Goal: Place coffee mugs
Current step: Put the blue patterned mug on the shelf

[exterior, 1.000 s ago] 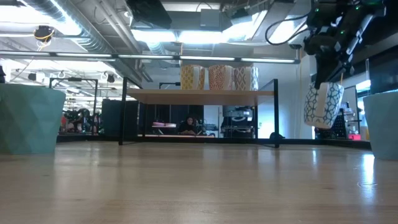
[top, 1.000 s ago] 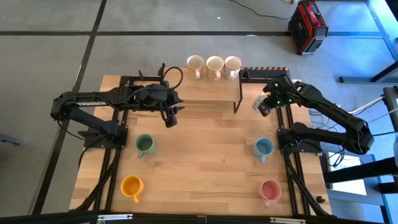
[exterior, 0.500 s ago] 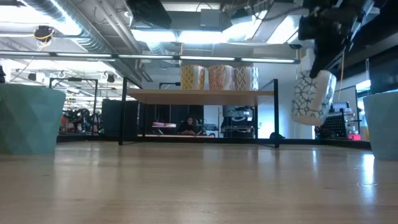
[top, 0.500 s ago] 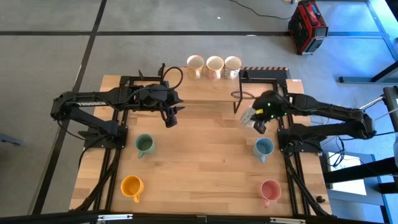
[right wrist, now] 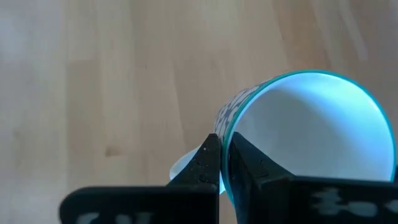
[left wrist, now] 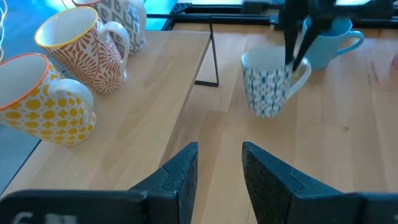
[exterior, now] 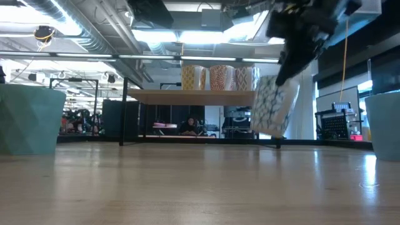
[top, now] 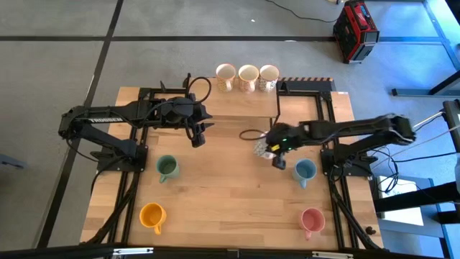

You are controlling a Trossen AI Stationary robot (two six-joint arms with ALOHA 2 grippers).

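Mugs everywhere, so biggest first: my wooden table (top: 230,187) fills the middle of the high view, and the raised shelf (top: 237,108) crosses its upper part with three patterned mugs (top: 247,77) lined up along its far edge. My left arm waits at centre left, left gripper (top: 198,135) hanging over bare wood with its fingers parted and nothing between them. The right gripper (top: 272,150), just right of centre, is clamped tight on the rim of the blue-patterned white mug (top: 264,148), one finger inside, one outside. That pinch lets the mug hang clear of the wood, tilted, as the low view shows. Below sit the green mug (top: 167,168), light blue mug (top: 305,172), orange mug (top: 152,215) and pink mug (top: 311,221), well apart.
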